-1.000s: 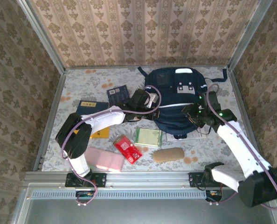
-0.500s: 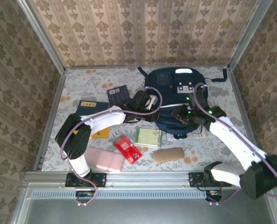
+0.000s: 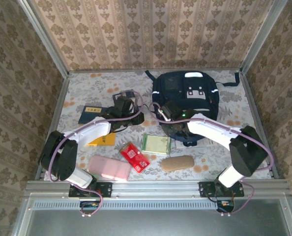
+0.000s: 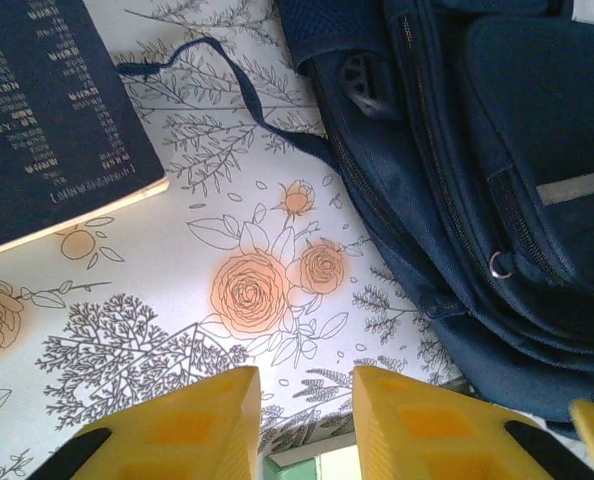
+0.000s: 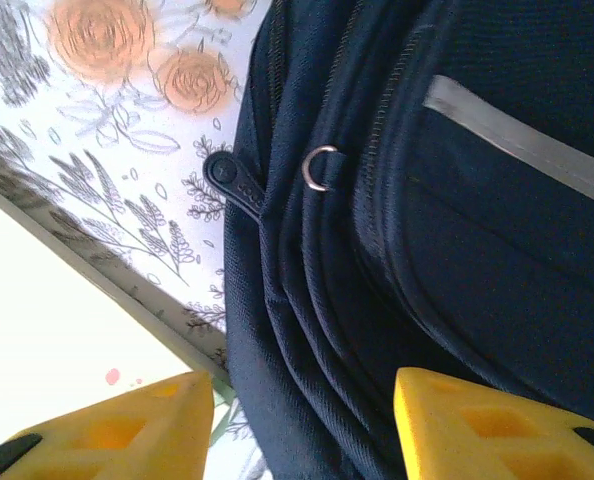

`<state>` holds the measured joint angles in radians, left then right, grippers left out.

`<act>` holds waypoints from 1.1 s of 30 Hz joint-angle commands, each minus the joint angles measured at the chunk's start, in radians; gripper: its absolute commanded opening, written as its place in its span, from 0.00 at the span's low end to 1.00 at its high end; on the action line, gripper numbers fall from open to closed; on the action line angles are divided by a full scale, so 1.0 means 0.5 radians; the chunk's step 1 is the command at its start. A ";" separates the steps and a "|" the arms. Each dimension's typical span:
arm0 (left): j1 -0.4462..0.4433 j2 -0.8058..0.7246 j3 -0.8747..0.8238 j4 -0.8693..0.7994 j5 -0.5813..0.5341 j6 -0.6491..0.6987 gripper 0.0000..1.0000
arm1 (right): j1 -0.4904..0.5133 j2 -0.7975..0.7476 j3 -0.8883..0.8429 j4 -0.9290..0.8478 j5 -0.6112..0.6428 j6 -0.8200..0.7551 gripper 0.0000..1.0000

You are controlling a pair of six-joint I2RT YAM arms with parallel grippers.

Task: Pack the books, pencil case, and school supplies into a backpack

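Navy fabric, soft and floppy by my judgement: from above, the backpack (image 3: 185,91) lies flat at the table's (image 3: 87,83) far edge, right of middle. At the left wrist, my left claw (image 4: 302,385) stands part open and empty between the dark book (image 4: 47,110) and the backpack. At the right wrist, the right claw (image 5: 302,390) gapes empty over the backpack's side; I'd pinch the zip tab (image 5: 235,182).

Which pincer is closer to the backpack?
Right. The right pincer is over the backpack's near left edge; the left pincer is off to its left, above the table beside the navy book.
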<state>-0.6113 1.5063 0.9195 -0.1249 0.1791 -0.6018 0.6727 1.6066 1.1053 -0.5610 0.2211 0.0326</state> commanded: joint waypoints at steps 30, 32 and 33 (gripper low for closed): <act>-0.138 0.180 0.372 -0.158 0.241 0.289 0.46 | -0.127 -0.591 -0.132 0.268 0.350 -0.242 0.00; -0.185 0.252 0.498 -0.240 0.269 0.400 0.48 | -0.183 -0.666 -0.140 0.256 0.221 -0.166 0.00; -0.206 0.295 0.557 -0.275 0.311 0.463 0.48 | -0.205 -0.693 -0.148 0.252 0.174 -0.140 0.00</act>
<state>-0.6884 1.6173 1.1217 -0.1814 0.2779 -0.4873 0.5911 1.3060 1.0428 -0.4679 0.4210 -0.1219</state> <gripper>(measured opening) 0.479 0.068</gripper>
